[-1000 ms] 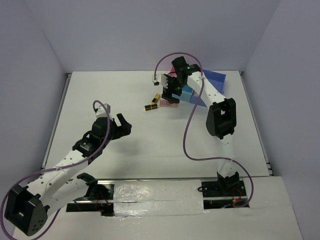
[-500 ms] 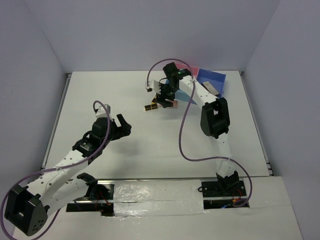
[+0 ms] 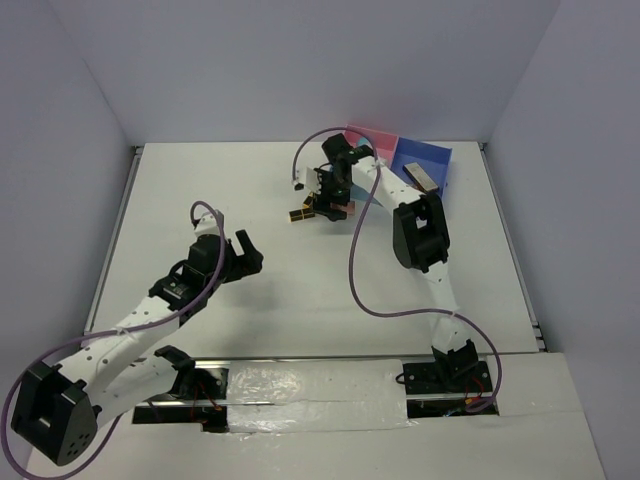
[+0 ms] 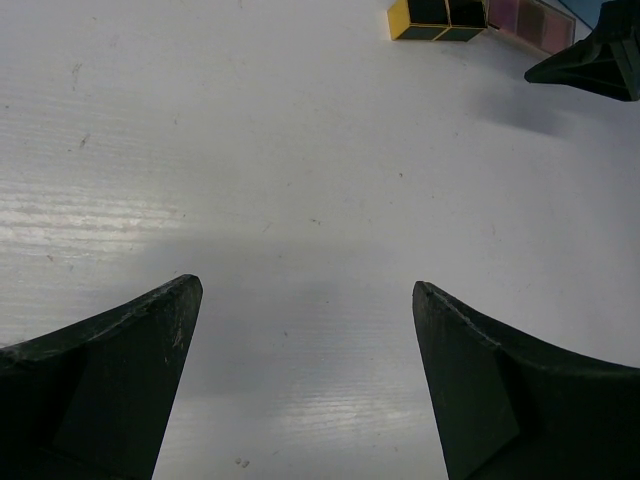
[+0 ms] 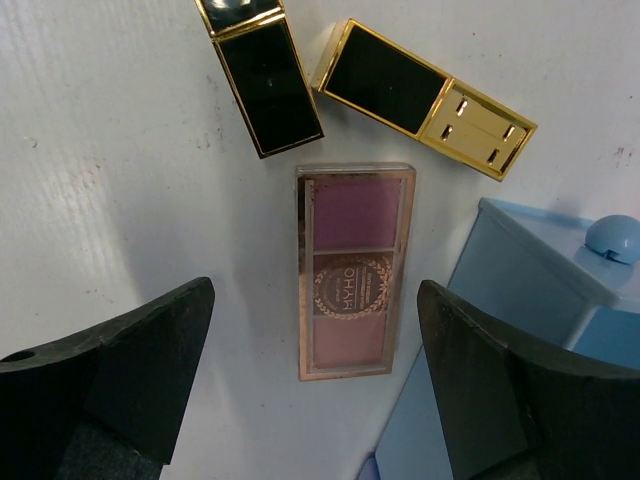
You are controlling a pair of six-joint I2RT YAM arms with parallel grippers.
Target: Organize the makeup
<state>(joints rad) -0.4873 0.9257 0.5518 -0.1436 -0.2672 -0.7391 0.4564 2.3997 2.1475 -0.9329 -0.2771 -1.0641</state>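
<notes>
A flat pink-and-brown palette (image 5: 352, 270) lies on the white table beside the compartment box. Two black-and-gold lipsticks (image 5: 260, 75) (image 5: 420, 95) lie just beyond it. In the top view the lipsticks (image 3: 300, 214) and palette (image 3: 346, 208) sit left of the box. My right gripper (image 5: 315, 295) is open and empty, hovering over the palette with one finger either side of it; it also shows in the top view (image 3: 328, 196). My left gripper (image 3: 246, 254) is open and empty above bare table, well short of the lipsticks (image 4: 440, 18). Another flat item (image 3: 422, 176) lies in the box. No white tubes show.
The pink-and-blue compartment box (image 3: 432, 157) stands at the back right, its pale blue corner (image 5: 530, 290) close to my right finger. The right arm's cable loops over the table middle (image 3: 355, 270). The walls enclose the back and sides.
My right gripper has moved down lower above the palette and lipsticks. My left arm has shifted only slightly.
</notes>
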